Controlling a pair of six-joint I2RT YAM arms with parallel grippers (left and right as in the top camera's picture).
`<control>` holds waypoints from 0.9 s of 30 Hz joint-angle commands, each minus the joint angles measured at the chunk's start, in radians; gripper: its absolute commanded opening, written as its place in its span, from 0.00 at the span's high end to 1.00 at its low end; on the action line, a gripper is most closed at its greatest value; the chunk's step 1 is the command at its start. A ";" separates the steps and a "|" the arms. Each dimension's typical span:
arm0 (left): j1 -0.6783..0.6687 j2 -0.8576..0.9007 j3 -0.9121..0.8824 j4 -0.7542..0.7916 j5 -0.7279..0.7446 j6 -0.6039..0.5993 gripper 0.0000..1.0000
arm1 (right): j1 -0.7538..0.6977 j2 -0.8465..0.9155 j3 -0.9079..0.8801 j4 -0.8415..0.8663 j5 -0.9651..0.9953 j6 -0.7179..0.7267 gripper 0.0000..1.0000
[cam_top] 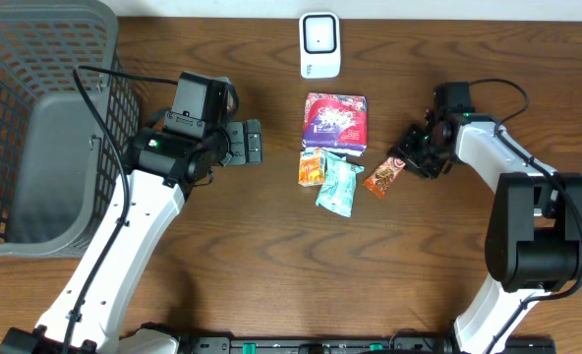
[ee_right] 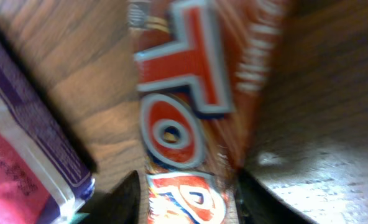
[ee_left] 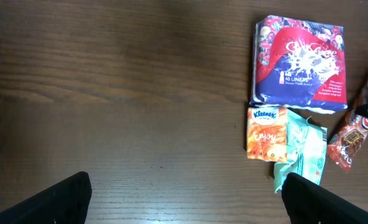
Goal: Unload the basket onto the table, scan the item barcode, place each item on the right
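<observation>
My left fingers [ee_left: 66, 199] are spread as wide as they go at the bottom edge of the left wrist frame, holding nothing above the bare wooden surface [cam_top: 271, 265]. My right fingers [ee_right: 125, 202] are drawn in narrow and clamp the snack packet [cam_top: 381, 177], one tip against each long edge. The packet is glossy orange-red with large red letters outlined in white and blue. In the overhead frame it sits right of centre on the surface, just right of the teal pouch [cam_top: 338, 187]. Its long axis runs diagonally there, from lower left up to the right, with its upper-right end between my fingers.
</observation>
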 commanded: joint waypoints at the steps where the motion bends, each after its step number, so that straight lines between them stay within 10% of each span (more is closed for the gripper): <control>1: 0.003 0.005 0.013 -0.005 -0.013 0.009 0.02 | 0.003 0.048 -0.058 -0.003 0.016 -0.009 0.87; 3: 0.003 0.005 0.013 -0.005 -0.013 0.009 0.02 | 0.003 0.047 -0.052 -0.004 0.015 -0.032 0.99; 16: 0.003 0.005 0.013 -0.005 -0.013 0.009 0.02 | 0.019 0.040 0.335 -0.475 0.311 -0.098 0.99; 27: 0.003 0.005 0.013 -0.005 -0.013 0.009 0.02 | 0.086 0.056 0.481 -0.819 0.938 0.227 0.99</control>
